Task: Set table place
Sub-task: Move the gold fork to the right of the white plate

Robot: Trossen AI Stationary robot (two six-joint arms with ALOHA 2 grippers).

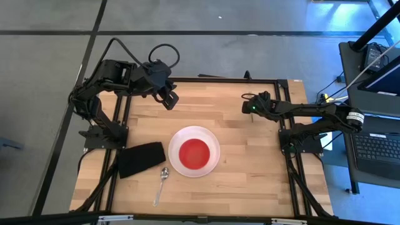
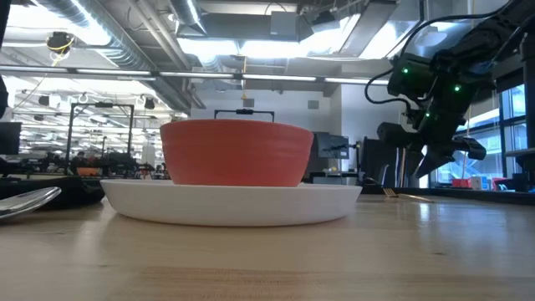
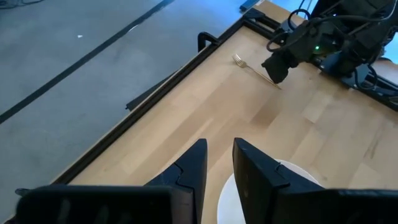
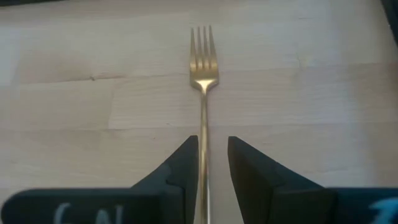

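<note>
I had the right gripper (image 4: 207,163) hovering above the fork (image 4: 202,74) handle, fingers slightly parted and gripping nothing, so I judged a centred, level squeeze best.

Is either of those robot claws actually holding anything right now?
The right gripper hovers above the handle of the fork lying on the table; it is not gripping anything. The left gripper holds nothing.

The table (image 1: 250,175) was light-wood planking in a black frame. A round white plate (image 1: 212,142) lay near its middle with a red bowl (image 1: 194,151) upright on it. A silver spoon (image 1: 162,182) lay just beside the plate. A slim gold-toned fork (image 4: 203,74) lay flat near the far edge.
</note>
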